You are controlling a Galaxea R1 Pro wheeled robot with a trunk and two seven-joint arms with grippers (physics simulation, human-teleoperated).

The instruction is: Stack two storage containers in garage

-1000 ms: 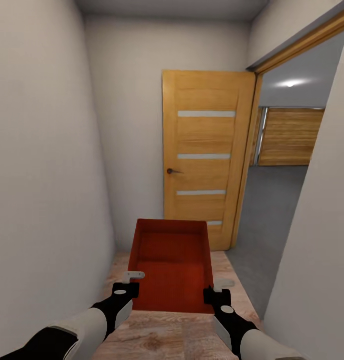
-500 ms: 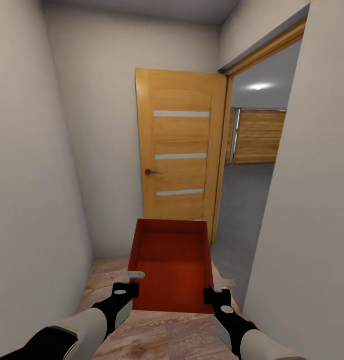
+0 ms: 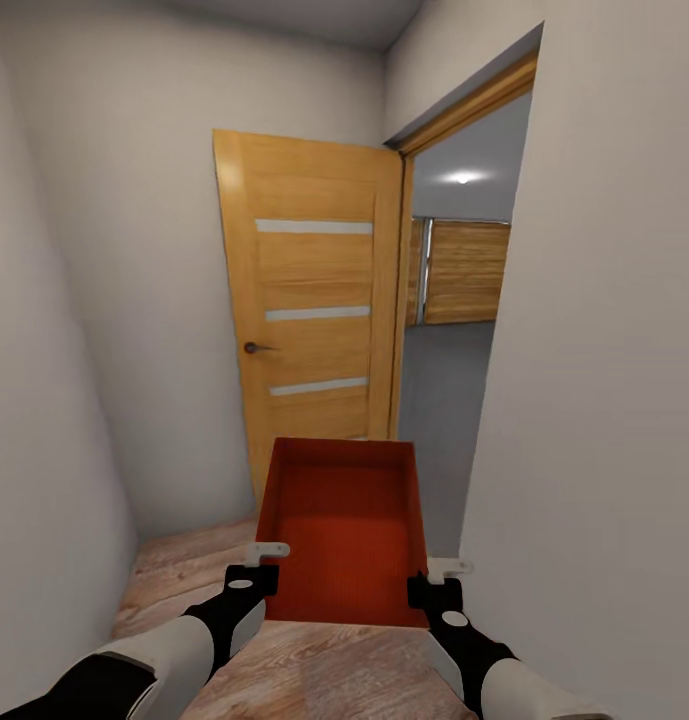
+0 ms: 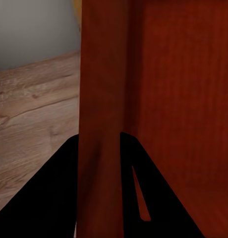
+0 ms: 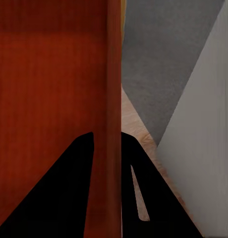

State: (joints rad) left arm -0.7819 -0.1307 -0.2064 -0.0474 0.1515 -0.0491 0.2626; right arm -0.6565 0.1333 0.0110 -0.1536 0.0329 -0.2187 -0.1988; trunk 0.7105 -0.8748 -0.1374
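- Both grippers clamp one storage container (image 3: pixel 344 530): the left gripper (image 3: pixel 267 565) bites the container's left wall near its near corner, the right gripper (image 3: pixel 436 578) the right wall opposite.
- Seen from the left wrist, the dark fingers (image 4: pixel 54 193) straddle the red wall (image 4: pixel 101 124), one outside and one inside, pressed against it with no gap; the right wrist view shows the same, fingers (image 5: pixel 59 193) either side of the thin wall (image 5: pixel 113 99).
- Held this way, from both sides at matching points, the open box hangs level in front of the trunk, mouth up, well off the wood planks (image 3: pixel 314 670); that likely keeps it from twisting while the base drives.
- Inside, the container looks empty; only one of the pair is here.
- Around it is a narrow hallway with pale walls (image 3: pixel 64 350); a wooden door (image 3: pixel 309 310) with glass strips stands swung open just beyond the box.
- To the right of that door, the doorway (image 3: pixel 454 300) opens onto grey concrete floor (image 3: pixel 439 410) and a wood-plank door (image 3: pixel 464 270) at the far side, so the garage lies just ahead.
- My judgement: the carry is under way, with setting the box down on the concrete not yet done, and the near right wall (image 3: pixel 604 400) leaves little room at the turn.
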